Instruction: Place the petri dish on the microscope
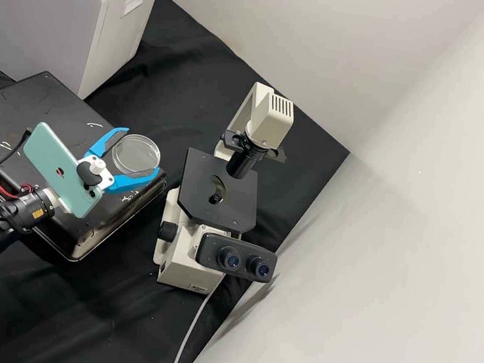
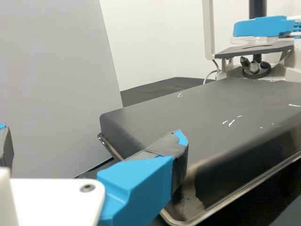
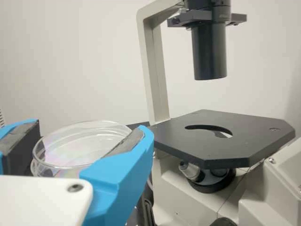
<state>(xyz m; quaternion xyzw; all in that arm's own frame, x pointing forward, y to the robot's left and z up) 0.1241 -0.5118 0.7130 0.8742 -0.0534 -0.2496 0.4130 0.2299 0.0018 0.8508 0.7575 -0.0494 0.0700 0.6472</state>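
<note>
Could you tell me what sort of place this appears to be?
Most likely a laboratory: a microscope stands on a black-covered bench, a clear petri dish is held in the right gripper, and a white box-like appliance sits behind.

Nothing here legible to me, a short line of dark print [image 1: 197,287] low on the near face of the microscope [image 1: 184,245], too small to read, a small yellow label [image 1: 37,213] on my right arm [image 1: 10,213], likewise unreadable
</note>
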